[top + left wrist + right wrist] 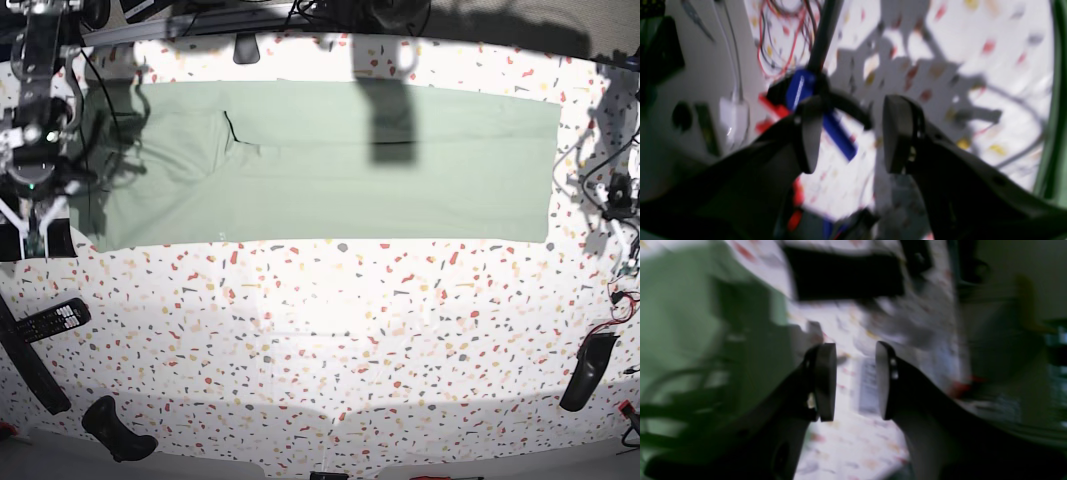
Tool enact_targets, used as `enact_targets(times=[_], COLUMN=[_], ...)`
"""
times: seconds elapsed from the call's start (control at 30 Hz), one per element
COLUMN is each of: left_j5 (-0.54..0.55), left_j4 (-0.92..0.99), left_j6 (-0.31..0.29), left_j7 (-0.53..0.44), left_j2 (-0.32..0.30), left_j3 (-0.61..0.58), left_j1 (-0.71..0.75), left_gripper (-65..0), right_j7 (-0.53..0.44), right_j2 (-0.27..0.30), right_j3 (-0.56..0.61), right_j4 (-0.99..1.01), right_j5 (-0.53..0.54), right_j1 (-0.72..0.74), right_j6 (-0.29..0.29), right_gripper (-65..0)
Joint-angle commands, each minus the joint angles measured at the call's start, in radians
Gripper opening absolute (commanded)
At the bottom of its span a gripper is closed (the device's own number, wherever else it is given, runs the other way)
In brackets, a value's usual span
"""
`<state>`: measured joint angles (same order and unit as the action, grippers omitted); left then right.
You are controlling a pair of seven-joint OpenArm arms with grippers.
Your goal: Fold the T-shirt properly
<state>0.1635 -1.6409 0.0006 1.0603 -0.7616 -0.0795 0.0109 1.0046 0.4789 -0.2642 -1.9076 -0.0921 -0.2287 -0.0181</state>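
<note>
The T-shirt (330,170) lies flat as a long pale green band across the far half of the table. A dark crease shows near its left part. My right gripper (853,381) is open, nothing between its fingers, hovering over the speckled table just off the T-shirt's (673,306) left end. In the base view the right gripper (38,220) sits at the far left. My left gripper (853,136) is also open and empty, past the T-shirt's right end, whose green edge (1057,100) shows as a sliver. The base view shows the left gripper (622,235) at the right edge.
A remote control (50,320) and a black strip (30,370) lie at the left. A black object (118,428) sits front left, another (585,372) front right. Red and black cables (783,40) and a blue part (800,86) are beside the left gripper.
</note>
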Motion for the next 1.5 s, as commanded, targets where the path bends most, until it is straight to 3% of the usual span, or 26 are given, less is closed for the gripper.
enact_targets(times=[0.0,0.1,0.17,0.27,0.47,0.63,0.73,0.83,1.0,1.1,1.2,1.33,1.4,1.47], left_j5=[0.017,0.055,0.076,0.242,0.292,0.434,0.499,0.601,0.825,0.898,0.813,0.692,0.648,0.610], left_j4=[-0.015,-0.015,-0.015,-0.015,-0.027,-0.041,-0.041,-0.041,-0.041,-0.041,-0.041,-0.041,-0.041,-0.041], left_j6=[0.010,0.009,0.012,0.033,0.012,-0.132,-0.182,-0.236,-0.402,-0.477,-0.461,-0.315,-0.241,-0.211], left_j7=[-0.043,-0.066,-0.067,-0.061,-0.097,-0.087,-0.030,-0.029,-0.028,-0.028,-0.035,-0.074,-0.063,-0.065], left_j2=[-0.001,0.055,0.077,0.088,0.127,0.169,0.168,0.158,0.166,0.166,0.165,0.166,0.166,0.166], left_j3=[0.008,0.008,0.008,0.008,0.033,0.159,0.243,0.340,0.455,0.460,0.459,0.460,0.460,0.459], left_j1=[-0.014,-0.011,0.001,0.020,0.023,0.023,0.030,0.074,0.198,0.251,0.253,0.253,0.253,0.255], left_gripper=[-38.1,-38.1,-38.1,-38.1,-38.1,-38.1,-38.1,-38.1,-38.1,-38.1,-38.1,-38.1,-38.1,-38.1], right_j7=[-0.033,-0.057,-0.047,-0.078,-0.315,-0.298,-0.247,-0.241,-0.210,-0.193,-0.073,-0.062,-0.061,-0.053], right_j2=[0.016,0.016,0.017,0.016,0.010,-0.084,-0.159,-0.241,-0.343,-0.360,-0.320,-0.216,-0.196,-0.198], right_j3=[-0.006,-0.006,-0.006,-0.006,-0.006,-0.011,-0.031,-0.068,-0.164,-0.216,-0.242,-0.255,-0.256,-0.257], right_j4=[-0.018,-0.018,-0.018,-0.021,-0.053,-0.060,-0.086,-0.150,-0.247,-0.286,-0.335,-0.394,-0.406,-0.406], right_j5=[0.041,0.174,0.180,0.184,0.419,0.551,0.638,0.650,0.650,0.650,0.654,0.710,0.721,0.716], right_j1=[0.021,0.047,0.048,0.034,-0.081,-0.125,-0.142,-0.186,-0.280,-0.354,-0.439,-0.592,-0.645,-0.671], right_j6=[-0.013,-0.084,-0.091,-0.104,-0.309,-0.452,-0.533,-0.616,-0.665,-0.680,-0.680,-0.680,-0.680,-0.680], right_gripper=[-45.7,-45.7,-45.7,-45.7,-45.7,-45.7,-45.7,-45.7,-45.7,-45.8,-45.8,-46.0,-48.9,-51.9])
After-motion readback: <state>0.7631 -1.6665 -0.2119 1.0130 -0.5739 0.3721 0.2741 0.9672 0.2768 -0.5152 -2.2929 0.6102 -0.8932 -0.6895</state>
